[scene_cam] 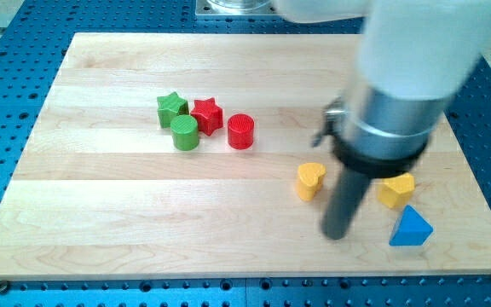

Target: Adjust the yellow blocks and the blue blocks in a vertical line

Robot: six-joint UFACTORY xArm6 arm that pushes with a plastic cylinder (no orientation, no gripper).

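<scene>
**A:** Where would you start the line?

**B:** My tip (337, 234) is moving low over the tabletop (101, 213) in the gap between the two yellow blocks, toward the view's bottom right. The yellow heart-shaped block (310, 180) sits just to the tip's upper left; the second yellow block (396, 189), roughly pentagon-shaped, lies to its right, partly hidden by the arm. The blue triangular block (411, 228) sits just below that one, near the board's edge.

**A:** So the right-hand pair is nearly stacked already?

**B:** Not stacked, but roughly in a column, I'd judge. The sensible move is to push the yellow heart toward that column, contacting it squarely on its left face so it slides without spinning off.

**A:** Is the tool holding anything?

**B:** It's a bare rod with nothing that opens or shuts; it grips nothing and touches no block that I can see.

**A:** Only one blue block?

**B:** Only one shows; the arm may hide another. The green star (171, 106), green cylinder (185, 133), red star (206, 114) and red cylinder (240, 131) cluster well apart, upper left.
</scene>
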